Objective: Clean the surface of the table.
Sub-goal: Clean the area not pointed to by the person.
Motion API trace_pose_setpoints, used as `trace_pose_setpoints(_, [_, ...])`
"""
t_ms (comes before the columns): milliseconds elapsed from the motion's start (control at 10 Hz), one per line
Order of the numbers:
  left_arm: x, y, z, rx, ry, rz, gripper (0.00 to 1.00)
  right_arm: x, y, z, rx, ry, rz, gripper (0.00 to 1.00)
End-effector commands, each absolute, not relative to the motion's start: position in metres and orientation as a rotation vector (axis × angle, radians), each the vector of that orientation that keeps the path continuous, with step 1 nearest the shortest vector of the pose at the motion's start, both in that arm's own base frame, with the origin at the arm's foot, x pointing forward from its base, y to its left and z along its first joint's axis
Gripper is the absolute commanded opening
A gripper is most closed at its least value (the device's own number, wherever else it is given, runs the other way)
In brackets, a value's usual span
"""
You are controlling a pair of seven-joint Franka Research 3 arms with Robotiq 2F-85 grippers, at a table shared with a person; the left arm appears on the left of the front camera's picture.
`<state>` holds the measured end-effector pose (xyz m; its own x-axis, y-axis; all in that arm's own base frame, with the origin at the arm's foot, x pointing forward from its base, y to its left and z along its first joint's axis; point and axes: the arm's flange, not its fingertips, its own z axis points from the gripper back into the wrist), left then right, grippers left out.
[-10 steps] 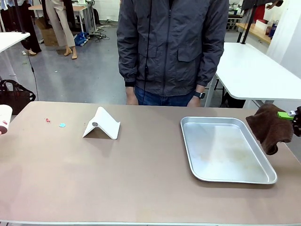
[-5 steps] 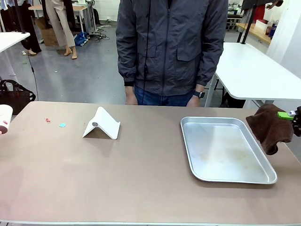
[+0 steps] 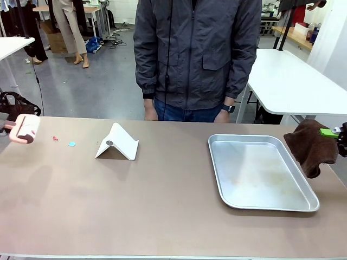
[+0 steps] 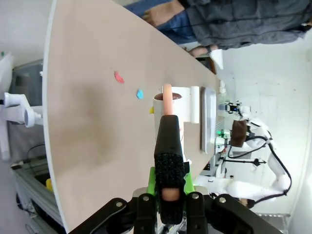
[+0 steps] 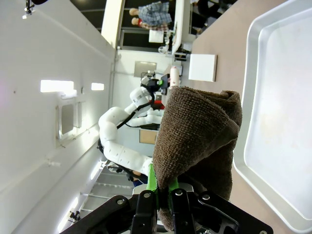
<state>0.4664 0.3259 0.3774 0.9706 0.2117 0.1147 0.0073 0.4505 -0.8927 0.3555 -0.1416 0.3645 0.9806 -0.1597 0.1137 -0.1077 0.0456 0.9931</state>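
While my left jaws clamp the roller (image 3: 23, 129) at nine o'clock and right jaws pinch the cloth (image 3: 310, 146), a hasty pass could flick scraps (image 3: 71, 143) off the table (image 3: 162, 211).

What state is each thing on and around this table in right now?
Table: bears loose scraps near its left end.
Tray: empty, lying flat.
Cloth: hanging, clamped in right gripper.
Roller: clamped in left gripper.
Stand: folded, standing.

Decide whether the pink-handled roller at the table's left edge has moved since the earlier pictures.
Yes. The roller has moved toward picture right, coming further in over the table and closer to the red scrap, which lies where it did.
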Motion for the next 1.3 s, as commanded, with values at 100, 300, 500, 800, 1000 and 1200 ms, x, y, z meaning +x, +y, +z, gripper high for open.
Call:
trace_pose_setpoints(100, [0.506,0.337,0.377,-0.987,-0.152,0.141,0.22,0.355,-0.142,0.370,1.548,-0.226,-0.035,0.09])
trace_pose_setpoints(300, [0.526,0.339,0.368,-0.925,-0.159,0.111,0.22,0.355,-0.142,0.370,1.548,-0.226,-0.035,0.09])
trace_pose_setpoints(500, [0.534,0.339,0.358,-0.910,-0.150,0.131,0.22,0.355,-0.142,0.370,1.548,-0.226,-0.035,0.09])
trace_pose_setpoints(800, [0.540,0.336,0.349,-0.878,-0.149,0.154,0.22,0.355,-0.142,0.370,1.548,-0.226,-0.035,0.09])
trace_pose_setpoints(1000, [0.543,0.332,0.341,-0.869,-0.129,0.172,0.22,0.355,-0.142,0.370,1.548,-0.226,-0.035,0.09])
trace_pose_setpoints(1200, [0.546,0.323,0.333,-0.851,-0.099,0.164,0.22,0.355,-0.142,0.370,1.548,-0.226,-0.035,0.09])
